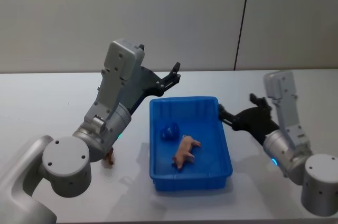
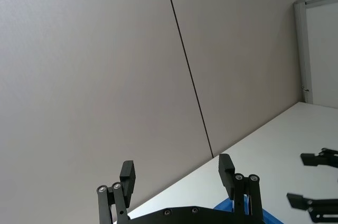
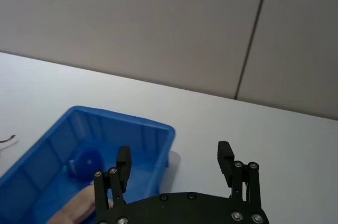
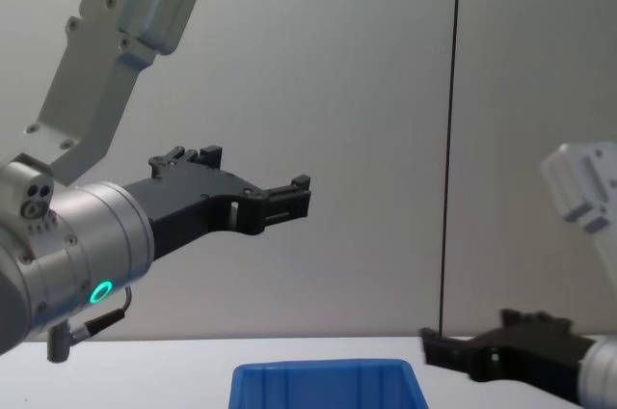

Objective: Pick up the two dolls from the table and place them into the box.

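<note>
Head view, bin: the bright blue rectangular plastic bin point(image 1: 190, 180) sits mid-table.
Head view, inside the blue bin: a pale pink four-legged toy figure point(image 1: 185, 151) lies on the floor. Its long axis slants from the front-left toward the far-right. A small rounded dark blue lump point(image 1: 169, 131) sits beside it toward the far-left corner. I cannot tell whether that lump is a doll.
Head view, outside the blue bin: a small orange-brown toy figure point(image 1: 109, 157) is on the plain white-grey table point(image 1: 47, 97), to the left of the blue bin and apart from its wall. The left arm's elbow covers most of it, so its long axis cannot be read.
Head view, grippers: the black left gripper point(image 1: 176, 73) is high over the blue bin's far-left corner and points away from the orange-brown figure. The black right gripper point(image 1: 236, 105) is just beside the blue bin's right wall.
Judgement: the left arm is nearer the figure. It would have to swing back toward the robot and come down.
Left wrist view: the fingers point(image 2: 127, 174) are spread wide with nothing between them, and they face the wall.
Right wrist view: the fingers point(image 3: 224, 155) are spread wide and empty. Beyond them is the blue bin, where the gripper body cuts off the pale pink figure.
Chest view: the left gripper is high above the blue bin's rim and the right gripper is low beside it. The picture's bottom edge cuts off most of the blue bin's inside.
</note>
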